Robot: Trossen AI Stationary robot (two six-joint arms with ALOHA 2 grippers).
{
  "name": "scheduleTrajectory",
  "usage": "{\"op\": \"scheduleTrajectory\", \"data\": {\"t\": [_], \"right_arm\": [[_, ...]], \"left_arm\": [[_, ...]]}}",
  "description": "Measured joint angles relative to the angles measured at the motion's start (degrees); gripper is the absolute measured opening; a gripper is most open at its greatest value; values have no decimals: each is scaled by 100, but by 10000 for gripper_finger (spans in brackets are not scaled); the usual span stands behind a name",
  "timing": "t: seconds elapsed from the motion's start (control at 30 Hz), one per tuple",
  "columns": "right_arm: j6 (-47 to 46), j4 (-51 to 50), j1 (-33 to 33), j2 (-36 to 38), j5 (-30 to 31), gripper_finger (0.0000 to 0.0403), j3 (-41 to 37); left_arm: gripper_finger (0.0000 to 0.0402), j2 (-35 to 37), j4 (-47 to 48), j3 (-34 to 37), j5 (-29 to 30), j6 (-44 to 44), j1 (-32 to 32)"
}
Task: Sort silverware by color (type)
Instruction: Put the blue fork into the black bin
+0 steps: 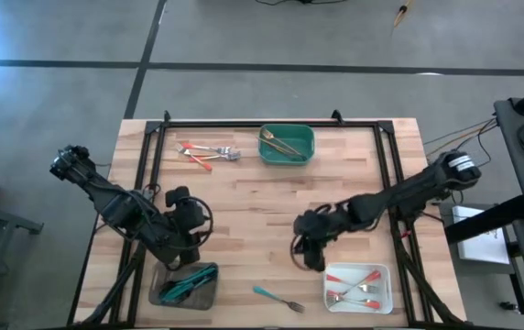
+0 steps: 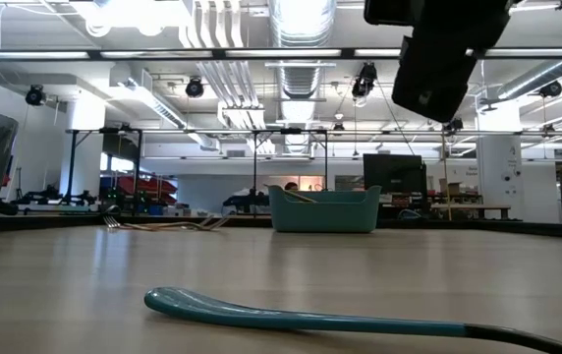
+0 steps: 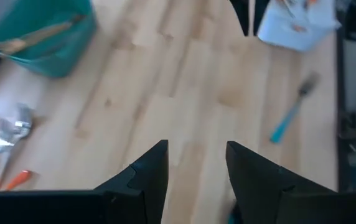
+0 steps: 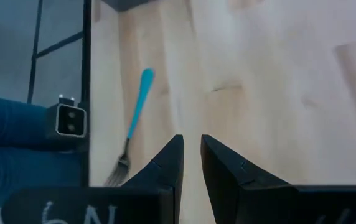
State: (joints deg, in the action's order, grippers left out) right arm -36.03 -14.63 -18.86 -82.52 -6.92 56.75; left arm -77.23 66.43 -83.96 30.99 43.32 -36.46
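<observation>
A teal-handled fork (image 1: 278,298) lies flat on the table near its front edge; it also shows in the right wrist view (image 4: 134,118), the left wrist view (image 3: 290,115) and the low view (image 2: 291,315). A small pile of red-orange-handled silverware (image 1: 207,153) lies at the far left. My left gripper (image 1: 184,234) is open and empty (image 3: 196,152), above the table just beyond the grey tray (image 1: 184,286). My right gripper (image 1: 310,249) hangs empty over the table beyond the teal fork, its fingers a narrow gap apart (image 4: 190,146).
The grey tray holds teal-handled silverware. A white tray (image 1: 358,286) at the near right holds red-orange-handled pieces. A green tray (image 1: 287,145) at the far middle holds gold pieces. A black frame (image 1: 271,124) runs along the table's far and side edges.
</observation>
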Motion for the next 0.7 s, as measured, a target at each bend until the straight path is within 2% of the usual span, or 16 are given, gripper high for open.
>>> {"op": "scheduleTrajectory", "data": {"t": [0.13,0.27,0.53,0.7], "right_arm": [[-104,-3,-310,-615,17,48,519],[-126,-18,-548,-1235,-128,48,1151],[-55,-658,-779,-2280,-430,48,2357],[-262,-687,-760,-2867,-1197,48,2926]], "left_arm": [[144,0,-9,0,-511,-186,-71],[144,0,-53,0,-776,-233,-227],[144,-108,-100,7,-805,-224,-657],[144,-180,-121,9,-805,-210,-780]]}}
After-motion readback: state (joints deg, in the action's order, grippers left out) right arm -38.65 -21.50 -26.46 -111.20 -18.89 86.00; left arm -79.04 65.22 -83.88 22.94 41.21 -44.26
